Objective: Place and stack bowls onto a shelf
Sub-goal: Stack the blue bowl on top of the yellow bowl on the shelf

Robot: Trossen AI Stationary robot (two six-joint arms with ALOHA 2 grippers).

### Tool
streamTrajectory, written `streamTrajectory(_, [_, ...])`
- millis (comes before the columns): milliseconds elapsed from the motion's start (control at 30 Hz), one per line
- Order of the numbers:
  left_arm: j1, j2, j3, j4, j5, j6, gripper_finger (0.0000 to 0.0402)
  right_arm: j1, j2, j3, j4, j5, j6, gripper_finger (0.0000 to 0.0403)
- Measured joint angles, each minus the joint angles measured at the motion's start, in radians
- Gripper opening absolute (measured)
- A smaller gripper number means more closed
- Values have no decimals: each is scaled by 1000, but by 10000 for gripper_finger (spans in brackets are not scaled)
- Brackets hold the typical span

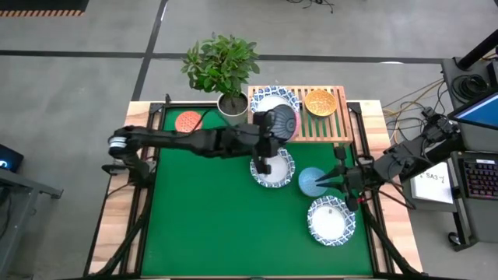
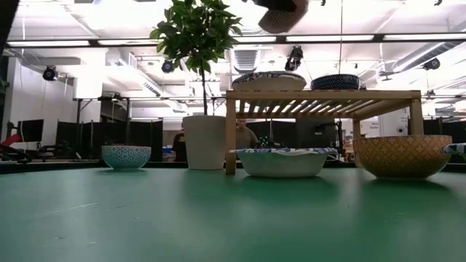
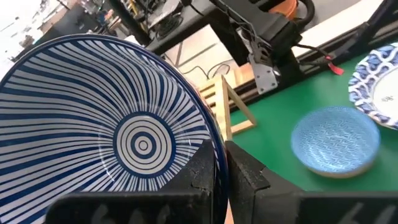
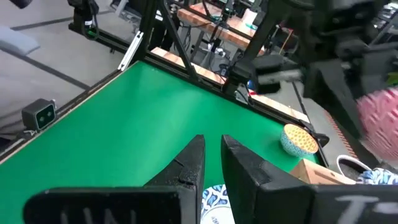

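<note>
One dark blue striped bowl pinched at its rim by left gripper, held above shelf near its left end; thin rim grip could slip. Right gripper slightly parted, empty.

Green mat covers tabletop; pale wood table edge shows along sides. Leafy plant in white pot stands at far edge of mat, just beside wooden rack. Low view: pot upright, foliage above. Grey floor around table, dark lines across it. Keyboard and cables on stand at right. Room behind: ceiling lights, dark partitions.
</note>
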Motion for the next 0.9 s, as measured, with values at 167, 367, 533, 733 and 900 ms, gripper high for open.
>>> streamTrajectory(167, [55, 58, 71, 2, 87, 5, 3, 0, -2, 0, -25, 0, 38, 43])
streamTrajectory(367, [114, 109, 108, 22, 97, 6, 3, 0, -2, 0, -56, 0, 59, 43])
streamTrajectory(533, [138, 146, 108, 119, 119, 46, 3, 0, -4, 0, -63, 0, 71, 43])
streamTrajectory(733, [163, 184, 109, 163, 120, 57, 3, 0, -4, 0, -88, 0, 84, 43])
streamTrajectory(900, [180, 201, 109, 241, 130, 55, 4, 0, -5, 0, -87, 0, 79, 43])
